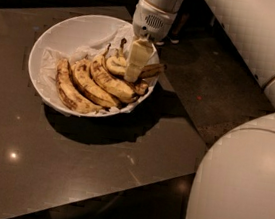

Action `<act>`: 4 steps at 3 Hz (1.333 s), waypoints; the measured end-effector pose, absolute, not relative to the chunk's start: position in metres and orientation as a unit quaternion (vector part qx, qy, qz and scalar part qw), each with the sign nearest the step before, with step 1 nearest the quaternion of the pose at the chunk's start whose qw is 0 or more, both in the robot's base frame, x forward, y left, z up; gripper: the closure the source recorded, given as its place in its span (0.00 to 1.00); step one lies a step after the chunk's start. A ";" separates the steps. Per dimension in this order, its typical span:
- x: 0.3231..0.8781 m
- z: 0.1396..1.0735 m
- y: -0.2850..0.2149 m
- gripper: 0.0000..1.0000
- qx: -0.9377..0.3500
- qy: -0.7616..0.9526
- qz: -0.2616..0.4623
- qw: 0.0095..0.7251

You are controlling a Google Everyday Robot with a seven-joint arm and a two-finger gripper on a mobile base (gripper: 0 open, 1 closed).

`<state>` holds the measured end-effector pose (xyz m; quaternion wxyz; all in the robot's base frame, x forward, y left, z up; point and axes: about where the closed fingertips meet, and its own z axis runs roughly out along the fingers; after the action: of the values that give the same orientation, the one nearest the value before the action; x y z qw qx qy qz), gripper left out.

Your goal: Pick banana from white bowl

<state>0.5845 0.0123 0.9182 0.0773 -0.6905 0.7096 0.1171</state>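
— Where is the gripper?

— The white-cased two-finger gripper (134, 71) hangs from the smooth white robot arm (248, 30). It reaches down into the right side of the large, round, shallow white bowl (69, 31), with its pale tip among the fruit.

— Wide, narrow, or holding something?

— I cannot tell; the tip sits in among the bananas and the view does not settle it.

— And the thing to be picked?

— The slim, curved yellow banana (114, 66) with a dark stem lies in the bowl, towards the back right. It is just left of the gripper's tip, touching it or nearly so, and its stem points up.

— What else is in there?

— Crumpled white paper (47, 64) lines the bowl. Three larger, heavily brown-spotted bananas (92, 86) lie side by side in front of the slim one. A brownish banana end (151, 70) sticks out to the right of the gripper, over the rim.

— And the bowl?

— It stands on a dark, glossy grey-brown table (68, 173), near its right edge. Beyond that edge is dark speckled floor (220, 92). A big rounded white robot part (242, 196) fills the lower right.
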 end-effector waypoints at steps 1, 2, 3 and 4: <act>0.586 0.911 0.010 0.60 -0.689 0.710 0.123 0.071; 0.586 0.910 0.010 0.83 -0.689 0.710 0.124 0.070; 0.586 0.910 0.010 1.00 -0.689 0.710 0.124 0.070; 0.589 0.918 0.010 1.00 -0.688 0.707 0.125 0.105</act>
<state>0.5893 0.0101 0.9182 0.1055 -0.6881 0.7070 0.1248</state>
